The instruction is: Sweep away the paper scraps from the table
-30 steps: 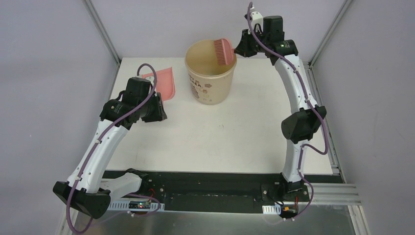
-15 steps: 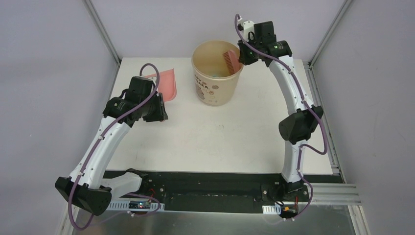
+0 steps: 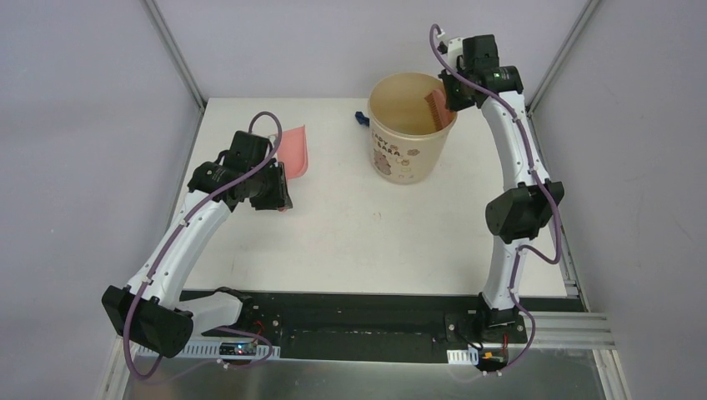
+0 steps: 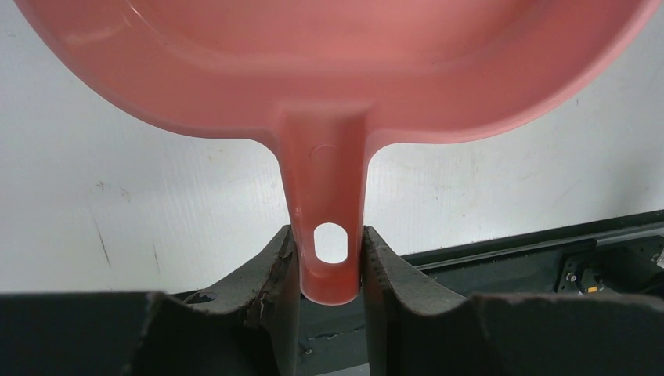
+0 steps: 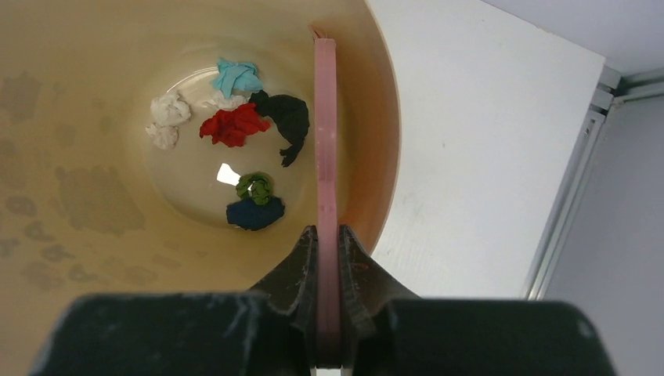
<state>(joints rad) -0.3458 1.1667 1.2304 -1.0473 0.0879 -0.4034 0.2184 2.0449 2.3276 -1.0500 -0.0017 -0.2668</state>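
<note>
A pink dustpan (image 3: 294,151) is held tilted above the white table (image 3: 375,242) at the left, my left gripper (image 3: 278,180) shut on its handle (image 4: 327,196). My right gripper (image 3: 454,93) is shut on a pink hand brush (image 3: 434,108), which hangs inside a beige bucket (image 3: 410,146) against its right wall. In the right wrist view the brush (image 5: 325,133) shows edge-on, and several paper scraps lie on the bucket's bottom: red (image 5: 233,125), black (image 5: 286,117), white (image 5: 168,110), green (image 5: 255,186), blue (image 5: 254,214). One small dark blue scrap (image 3: 361,118) lies on the table left of the bucket.
Grey walls and metal frame posts (image 3: 173,52) close in the table at the back and sides. A black strip (image 3: 358,302) runs along the front edge by the arm bases. A rail (image 5: 583,157) borders the table on the right.
The bucket has slid right along the back, the brush and my right gripper going with it. A dark blue scrap now shows where it stood. My left gripper has moved slightly right with the dustpan.
</note>
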